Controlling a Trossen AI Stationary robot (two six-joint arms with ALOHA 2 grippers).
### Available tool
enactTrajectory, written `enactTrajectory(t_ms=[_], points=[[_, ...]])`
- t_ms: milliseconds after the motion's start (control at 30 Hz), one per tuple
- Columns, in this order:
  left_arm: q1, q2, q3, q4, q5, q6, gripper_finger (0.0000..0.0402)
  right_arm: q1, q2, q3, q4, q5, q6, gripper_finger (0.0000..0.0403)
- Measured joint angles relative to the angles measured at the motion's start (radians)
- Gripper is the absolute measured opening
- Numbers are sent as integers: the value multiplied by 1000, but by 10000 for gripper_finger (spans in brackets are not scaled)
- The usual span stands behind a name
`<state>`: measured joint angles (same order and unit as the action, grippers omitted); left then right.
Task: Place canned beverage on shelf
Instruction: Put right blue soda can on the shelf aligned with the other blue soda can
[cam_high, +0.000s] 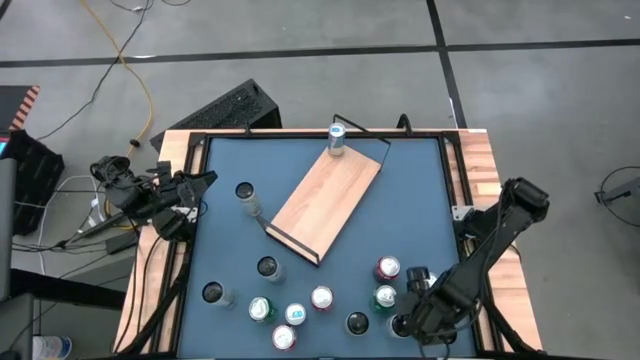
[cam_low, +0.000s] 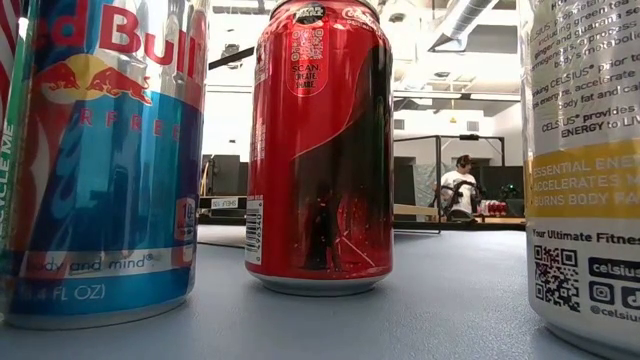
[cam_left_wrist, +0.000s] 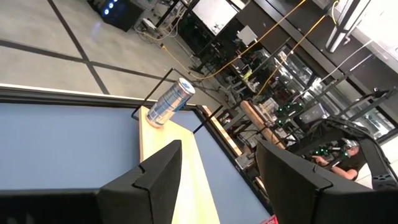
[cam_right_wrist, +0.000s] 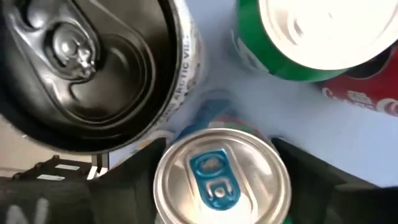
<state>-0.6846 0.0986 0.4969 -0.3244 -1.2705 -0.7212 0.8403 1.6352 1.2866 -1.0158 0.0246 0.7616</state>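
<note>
One can (cam_right_wrist: 221, 177) sits between the right gripper (cam_right_wrist: 221, 186)'s spread fingers; close squarely, clear of the black-topped can (cam_right_wrist: 93, 62) beside it.

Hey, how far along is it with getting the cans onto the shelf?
Done: one can stands on the shelf, at its far end. In hand: the right gripper is down over a silver can with a blue tab in the near-right cluster, fingers either side, not visibly closed on it. Left: about a dozen cans on the blue table. The left gripper waits open at the table's left edge.
</note>
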Motion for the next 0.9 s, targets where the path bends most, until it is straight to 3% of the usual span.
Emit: enactTrajectory(t_ms=[200, 600, 900], points=[[0, 0, 0, 0, 0, -1, 194, -20, -27, 0, -27, -11, -2, 207], [0, 0, 0, 0, -1, 1, 194, -89, -197, 0, -182, -2, -8, 207], [0, 0, 0, 0, -1, 2, 194, -235, -342, 28, -341, 4, -171, 207]])
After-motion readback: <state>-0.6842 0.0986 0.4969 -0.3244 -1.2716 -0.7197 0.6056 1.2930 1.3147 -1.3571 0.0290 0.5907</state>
